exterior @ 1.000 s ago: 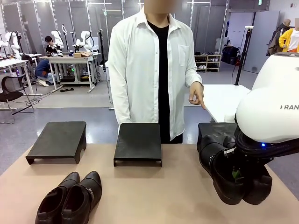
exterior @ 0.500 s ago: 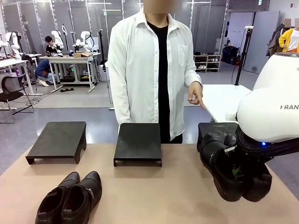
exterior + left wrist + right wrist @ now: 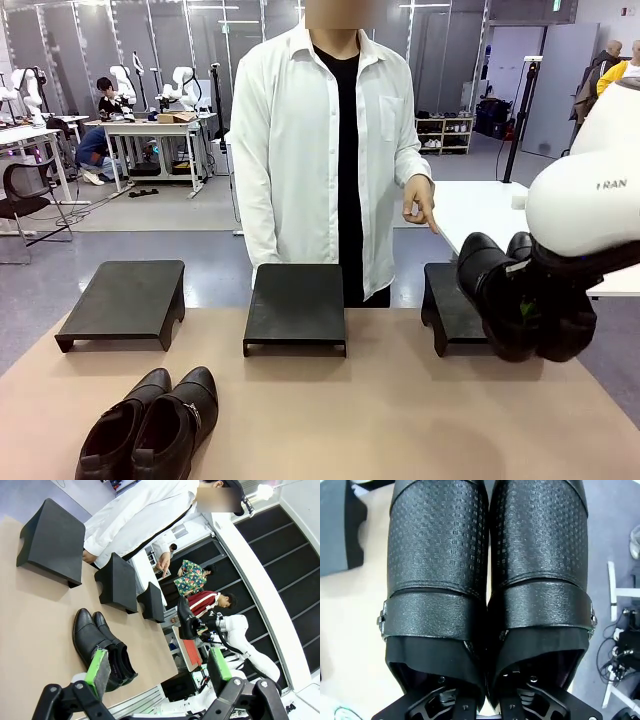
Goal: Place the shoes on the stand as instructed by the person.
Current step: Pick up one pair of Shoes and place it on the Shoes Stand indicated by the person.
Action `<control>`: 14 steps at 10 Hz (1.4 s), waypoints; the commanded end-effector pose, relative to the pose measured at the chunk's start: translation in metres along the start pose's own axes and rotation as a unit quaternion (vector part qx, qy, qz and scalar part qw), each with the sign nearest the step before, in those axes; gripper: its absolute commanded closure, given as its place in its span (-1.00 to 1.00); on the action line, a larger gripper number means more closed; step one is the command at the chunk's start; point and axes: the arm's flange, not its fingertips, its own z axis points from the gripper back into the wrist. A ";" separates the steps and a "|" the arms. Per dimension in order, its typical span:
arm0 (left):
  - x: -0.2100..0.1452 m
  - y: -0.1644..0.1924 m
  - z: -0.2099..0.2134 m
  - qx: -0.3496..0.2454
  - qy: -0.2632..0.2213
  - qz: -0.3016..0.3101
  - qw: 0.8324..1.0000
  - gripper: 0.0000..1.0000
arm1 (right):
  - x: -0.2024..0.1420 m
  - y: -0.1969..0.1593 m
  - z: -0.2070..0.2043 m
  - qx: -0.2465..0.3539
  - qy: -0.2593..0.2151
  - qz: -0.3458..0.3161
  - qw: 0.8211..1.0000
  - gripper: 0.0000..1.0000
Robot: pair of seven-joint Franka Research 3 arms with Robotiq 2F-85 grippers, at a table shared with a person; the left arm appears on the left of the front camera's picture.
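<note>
Over the last second the right arm has lifted its load from low by the table's near right edge and carried it up and away from the robot, so the held pair of black glossy leather dress shoes (image 3: pixel 488 285) now hangs in the air at the right-hand black low flat-topped stand (image 3: pixel 448 300), clear of the tabletop. The right gripper (image 3: pixel 524 310) is clenched on that pair, its fingers tucked into the shoe openings as the right wrist view shows. The person's hand (image 3: pixel 420 200) points a finger down toward that same stand, so this looks like the instructed spot, with the set-down yet to come. The left gripper (image 3: pixel 157 665) hangs with its green pads spread wide, grasping nothing. By count: two pairs of shoes, four in all, the second pair of dark leather shoes (image 3: pixel 150 425) lying side by side on the beige table (image 3: pixel 330 420) near the front left; three stands, with the left stand (image 3: pixel 125 295) and middle stand (image 3: pixel 295 300) both bare; one person at the far side
</note>
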 end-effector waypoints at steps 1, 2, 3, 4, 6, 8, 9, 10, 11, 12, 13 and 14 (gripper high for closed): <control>0.003 0.000 0.001 -0.010 -0.004 -0.011 1.000 -1.00 | 0.042 -0.008 -0.006 -0.007 -0.032 0.027 0.999 0.80; 0.003 0.000 0.001 -0.010 -0.004 -0.011 1.000 -1.00 | 0.057 -0.010 -0.014 -0.006 -0.038 0.027 0.999 0.80; 0.003 0.000 0.001 -0.010 -0.004 -0.011 1.000 -1.00 | 0.070 -0.010 -0.023 -0.005 -0.042 0.028 0.999 0.80; 0.003 0.000 0.001 -0.010 -0.004 -0.011 1.000 -1.00 | 0.081 -0.009 -0.032 0.000 -0.049 0.030 0.998 0.80; 0.003 0.000 0.001 -0.010 -0.004 -0.011 1.000 -1.00 | 0.106 -0.004 -0.059 -0.006 -0.056 0.037 0.998 0.80; 0.003 0.000 0.001 -0.010 -0.004 -0.011 1.000 -1.00 | 0.124 -0.002 -0.078 0.007 -0.065 0.026 0.998 0.80; 0.003 0.000 0.001 -0.010 -0.004 -0.011 1.000 -1.00 | 0.130 -0.003 -0.086 -0.001 -0.062 0.021 0.998 0.80; 0.003 0.000 0.001 -0.010 -0.004 -0.011 1.000 -1.00 | 0.133 -0.003 -0.090 -0.001 -0.057 0.018 0.998 0.80; 0.003 0.000 0.001 -0.010 -0.004 -0.011 1.000 -1.00 | 0.133 -0.002 -0.090 0.010 -0.053 0.020 0.998 0.80; 0.003 0.000 0.001 -0.010 -0.004 -0.011 1.000 -1.00 | 0.130 -0.003 -0.080 0.031 -0.066 0.030 0.997 0.80; 0.003 0.000 0.001 -0.010 -0.004 -0.011 1.000 -1.00 | 0.125 -0.004 -0.101 0.006 -0.039 0.023 0.999 0.80; 0.003 0.000 0.001 -0.010 -0.004 -0.011 1.000 -1.00 | 0.125 -0.004 -0.101 0.006 -0.039 0.023 0.999 0.80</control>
